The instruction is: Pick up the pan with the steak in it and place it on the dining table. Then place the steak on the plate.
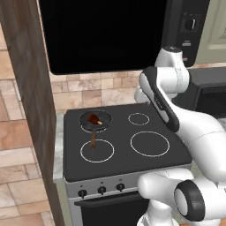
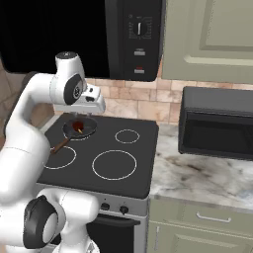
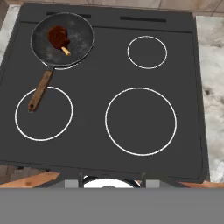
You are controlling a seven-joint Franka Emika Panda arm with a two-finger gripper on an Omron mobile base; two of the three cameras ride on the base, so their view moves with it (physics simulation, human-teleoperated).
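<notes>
The pan (image 3: 62, 39) is small, round and black, and it rests on the back left burner of the stove. Its brown wooden handle (image 3: 39, 91) points toward the front left burner. The reddish-brown steak (image 3: 57, 35) lies inside the pan, left of centre. The base views show the same pan (image 1: 95, 120) (image 2: 79, 129) with the steak (image 1: 93, 118) in it. My gripper (image 2: 95, 106) hangs high above the cooktop, to the right of the pan and well clear of it, pointing down. Its fingers are too hidden to read. The dining table and the plate are out of view.
The black cooktop (image 3: 109, 74) has several white burner rings. A marble counter (image 2: 197, 173) with a black microwave (image 2: 217, 123) lies to the right. A dark wooden panel (image 1: 31, 88) stands left of the stove, and a black appliance (image 1: 106, 31) hangs above it.
</notes>
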